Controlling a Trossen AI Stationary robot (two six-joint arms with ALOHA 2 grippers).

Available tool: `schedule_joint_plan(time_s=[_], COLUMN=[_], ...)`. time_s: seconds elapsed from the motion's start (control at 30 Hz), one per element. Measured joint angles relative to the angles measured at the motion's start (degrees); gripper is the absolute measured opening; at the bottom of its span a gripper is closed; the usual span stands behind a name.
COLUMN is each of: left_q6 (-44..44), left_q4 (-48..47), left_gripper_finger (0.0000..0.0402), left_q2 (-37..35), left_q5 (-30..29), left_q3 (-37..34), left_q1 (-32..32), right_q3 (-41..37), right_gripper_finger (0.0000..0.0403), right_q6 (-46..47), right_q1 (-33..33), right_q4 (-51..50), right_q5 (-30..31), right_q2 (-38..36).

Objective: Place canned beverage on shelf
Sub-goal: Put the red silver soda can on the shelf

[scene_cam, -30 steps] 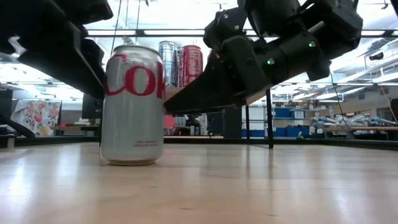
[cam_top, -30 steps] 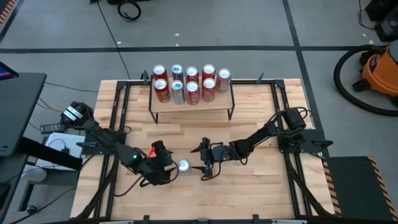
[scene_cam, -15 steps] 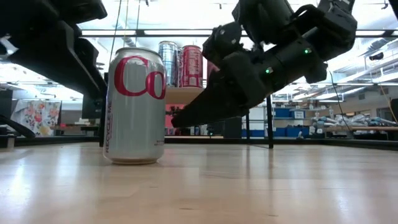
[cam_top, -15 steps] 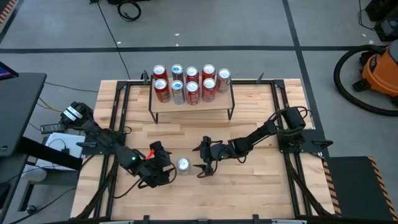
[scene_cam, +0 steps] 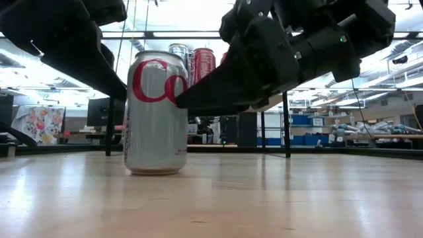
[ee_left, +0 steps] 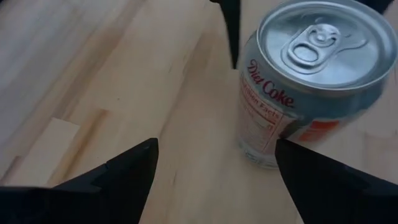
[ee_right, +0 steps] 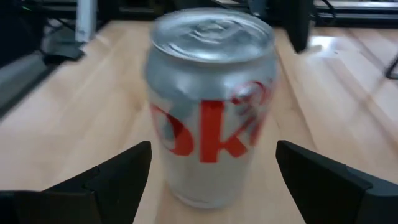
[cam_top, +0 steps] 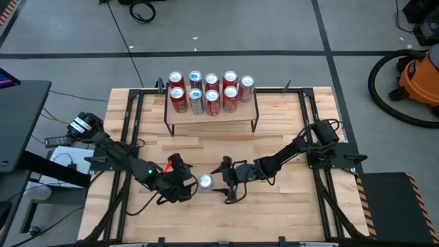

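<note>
A silver Diet Coke can (cam_top: 204, 182) stands upright on its base on the wooden tabletop, toward the near side. My left gripper (cam_top: 190, 182) is open just to the can's left; in its wrist view the can (ee_left: 311, 74) stands ahead of one finger. My right gripper (cam_top: 221, 182) is open at the can's right, a finger on either side of the can (ee_right: 211, 106) without touching it. The shelf (cam_top: 211, 118) stands at the far middle, with several red and silver cans (cam_top: 209, 92) on its top board. My left gripper comes at the can slanting down from the table's left. One fingertip (ee_left: 292, 155) stands right beside the can's lower side wall (ee_left: 264, 149). Whether it touches there I cannot tell. The can stands upright on the table.
Black frame rails (cam_top: 130, 137) run along the tabletop's left and right sides. Bare wood lies between the can and the shelf's thin black legs (cam_top: 255, 127). Beyond the table, an orange vacuum (cam_top: 418, 75) stands on the floor at the right.
The can has slid a little toward the table's right edge and turned about its upright axis, staying upright. My right gripper has come slightly toward the near edge beside it. Both grippers stay open.
</note>
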Motion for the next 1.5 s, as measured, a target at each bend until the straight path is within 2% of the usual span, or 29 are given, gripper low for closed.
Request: schedule_joint_plan(time_s=[0.4,0.67,0.77,0.93,1.17,1.5], left_q6=[-0.88,-1.76,-1.81,-1.8,1.01,2.54], left_q4=[4.1,2.88,2.33,1.11,-3.95,-0.24], left_gripper_finger=[0.0336,0.0336,0.0336,0.0336,0.0336,0.0336], left_q2=[0.02,0.02,0.02,0.02,0.04,4.46], left_q5=[3.16,3.56,2.65,0.66,7.2,5.9], left_q3=[0.04,0.04,0.04,0.04,0.0,-0.07], left_q1=[-3.67,-5.48,-4.67,-2.32,0.07,3.28], right_q3=[0.0,0.0,0.01,0.02,0.01,0.02], right_gripper_finger=[0.0355,0.0355,0.0355,0.0355,0.0355,0.0355], right_q6=[-3.41,-3.64,-4.44,-3.05,-3.4,-0.5], right_q1=[-2.97,-3.8,-3.14,-1.12,0.99,0.92], right_q4=[-5.5,-9.86,-9.33,-7.2,-4.96,-2.15], right_q5=[4.75,3.35,0.49,-0.36,0.53,1.38], right_q2=[0.0,-1.52,-2.68,-2.64,-2.56,-2.49])
